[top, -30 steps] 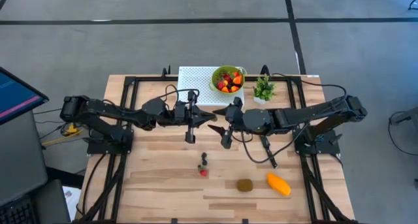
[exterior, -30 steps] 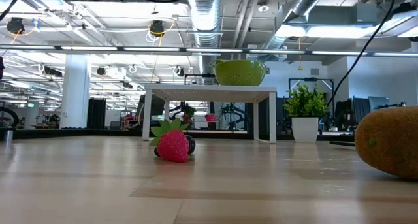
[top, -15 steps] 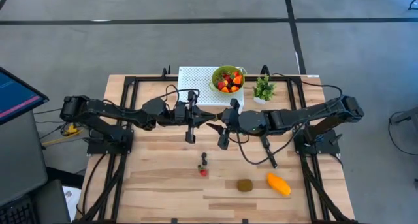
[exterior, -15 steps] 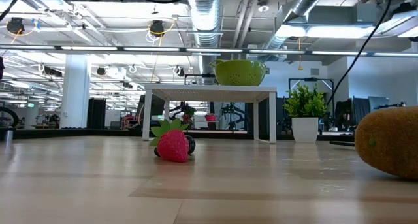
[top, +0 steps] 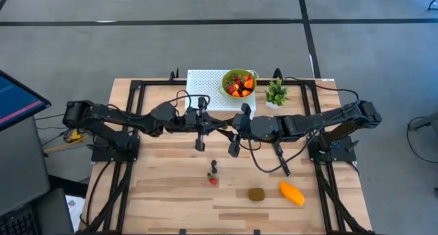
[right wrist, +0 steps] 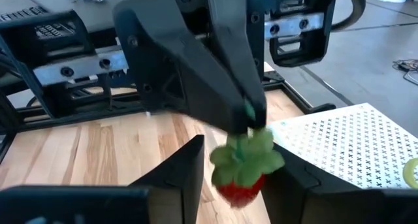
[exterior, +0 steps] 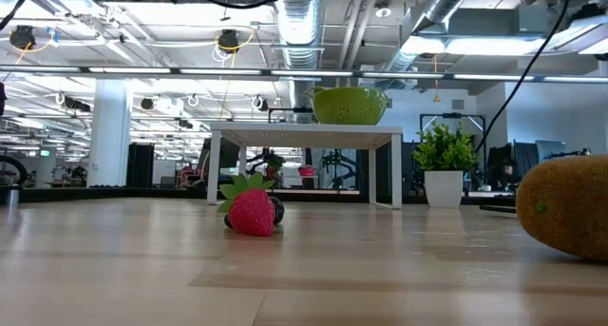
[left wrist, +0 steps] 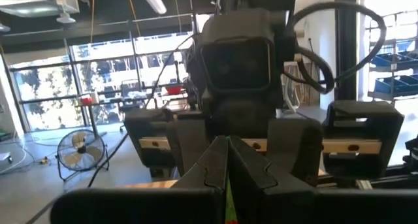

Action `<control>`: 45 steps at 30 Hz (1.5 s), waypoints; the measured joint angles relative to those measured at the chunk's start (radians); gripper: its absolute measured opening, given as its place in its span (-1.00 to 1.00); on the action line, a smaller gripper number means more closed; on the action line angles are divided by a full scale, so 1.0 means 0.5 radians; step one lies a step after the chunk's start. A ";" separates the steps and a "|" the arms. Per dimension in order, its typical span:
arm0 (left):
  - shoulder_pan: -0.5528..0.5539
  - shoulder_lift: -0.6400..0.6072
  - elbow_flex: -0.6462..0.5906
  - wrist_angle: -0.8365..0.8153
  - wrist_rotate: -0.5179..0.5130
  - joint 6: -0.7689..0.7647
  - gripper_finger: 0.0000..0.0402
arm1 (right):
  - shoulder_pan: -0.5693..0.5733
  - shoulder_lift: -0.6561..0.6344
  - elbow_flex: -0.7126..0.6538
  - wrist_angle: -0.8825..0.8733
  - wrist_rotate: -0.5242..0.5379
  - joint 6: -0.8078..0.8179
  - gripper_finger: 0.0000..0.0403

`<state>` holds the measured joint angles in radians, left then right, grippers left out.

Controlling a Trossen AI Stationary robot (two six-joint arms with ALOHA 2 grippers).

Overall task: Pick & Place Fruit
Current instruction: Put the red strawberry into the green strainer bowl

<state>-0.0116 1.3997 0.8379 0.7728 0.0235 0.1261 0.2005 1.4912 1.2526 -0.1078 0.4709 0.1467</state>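
Observation:
A red strawberry (right wrist: 239, 189) with a green leafy cap hangs in mid-air over the middle of the table. My left gripper (right wrist: 251, 110) comes from the table's left and is shut on its green top. A green sliver shows between those shut fingers (left wrist: 227, 201). My right gripper (right wrist: 236, 162) comes from the table's right, its two fingers closed in on either side of the berry. In the high view both grippers (top: 220, 124) (top: 230, 126) meet tip to tip. On the table lie another strawberry (top: 213, 181), a dark berry (top: 214, 168), a brown kiwi (top: 256, 194) and an orange mango (top: 292, 193). My left gripper pinches the green stalk at the top of the strawberry's cap (right wrist: 248, 119) between its two fingertips, coming from the table's left. The berry hangs below them, clear of the table. My right gripper has the berry's red body (right wrist: 225, 185) between its two fingers (right wrist: 193, 160), one on each side, coming from the table's right. The berry's lower tip is in frame.
A green bowl (top: 226, 88) full of fruit stands on a white perforated stand (top: 204, 85) at the far middle, a small potted plant (top: 276, 92) beside it. A slim black knife (top: 281, 159) lies right of centre. Bare wood stretches along the near left.
My right gripper has edged toward the left gripper and drawn its fingers in around the hanging strawberry. In the high view its spread tips have narrowed. The fruit on the table has stayed put.

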 joint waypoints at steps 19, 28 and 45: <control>0.000 -0.006 0.002 0.002 -0.001 -0.004 -0.99 | -0.012 0.000 0.000 0.001 0.001 0.001 -0.61; -0.012 -0.005 0.002 0.003 -0.002 0.127 -0.85 | -0.011 0.000 0.000 0.000 0.001 0.002 -0.62; -0.019 -0.056 0.000 -0.006 -0.309 0.190 0.38 | -0.014 -0.002 0.000 -0.014 0.002 -0.046 -0.61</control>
<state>-0.0210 1.3719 0.8379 0.7696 -0.1311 0.2211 0.1932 1.4902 1.2526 -0.1148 0.4717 0.1238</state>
